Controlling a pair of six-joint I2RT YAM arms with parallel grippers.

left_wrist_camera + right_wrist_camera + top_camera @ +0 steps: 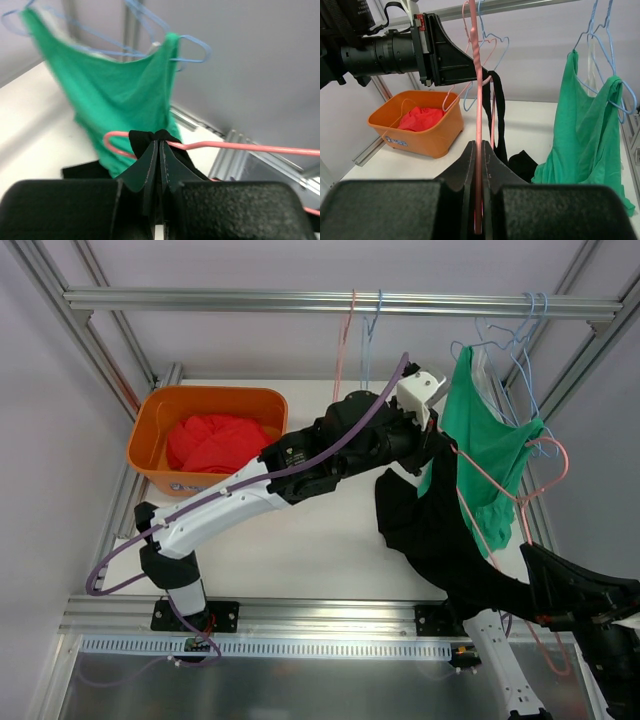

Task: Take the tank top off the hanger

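The black tank top (430, 530) hangs from a pink hanger (497, 490) held tilted above the table. My left gripper (433, 447) is shut on the top's black strap (146, 138) where it wraps the hanger's curved end (114, 142). My right gripper (527, 553) is shut on the hanger's pink wire (478, 100); the wire runs up between its fingertips (479, 146). In the right wrist view the black strap (498, 115) hangs down from the left gripper (451, 61). The rest of the top hangs in the air below the hanger.
A green tank top (490, 450) hangs on a blue hanger (520, 340) from the top rail, close right of the left gripper. Empty pink and blue hangers (358, 335) hang mid-rail. An orange bin (148, 430) holding red cloth (215, 440) stands at the back left.
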